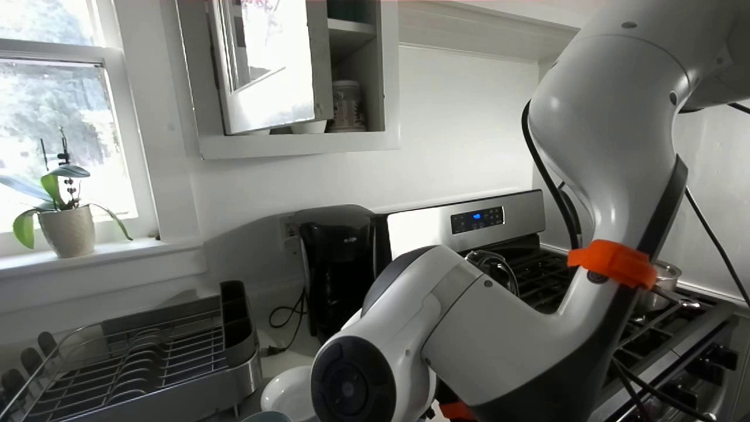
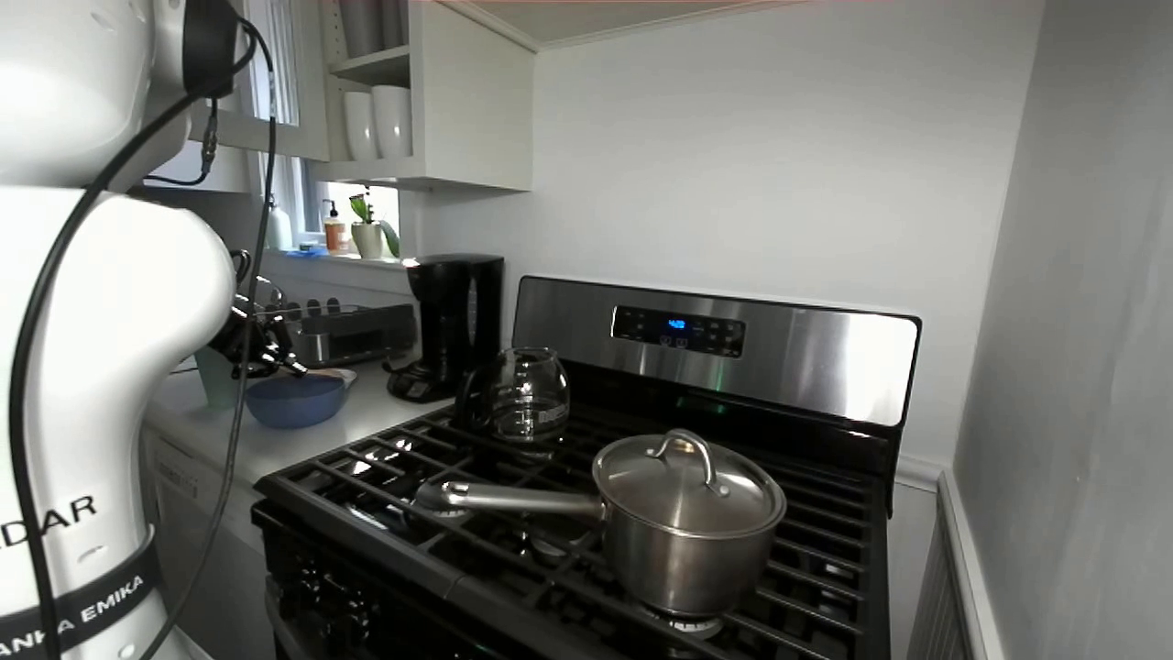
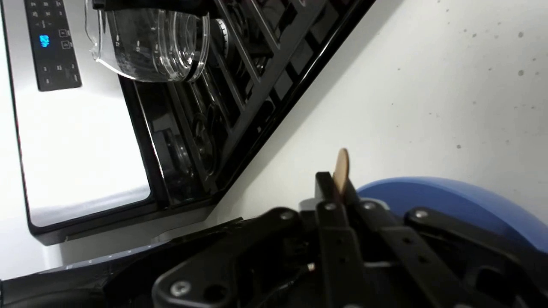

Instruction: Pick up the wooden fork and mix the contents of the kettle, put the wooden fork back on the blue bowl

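1. Claw (image 3: 337, 187) pinched narrow on the wooden fork (image 3: 342, 164), whose visible tip juts forward, in line with the grip.
2. Blue bowl (image 3: 445, 199) lies just right of the claw in the wrist view.
3. Glass carafe (image 3: 150, 47), presumably the kettle, stands well apart on the stove (image 3: 295, 95), up and left, off the fork's long axis; mixing would likely need a sideways carry.

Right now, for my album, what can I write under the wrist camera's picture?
The robot's hand pinches a wooden fork near a blue bowl, with a glass pot on the stove.
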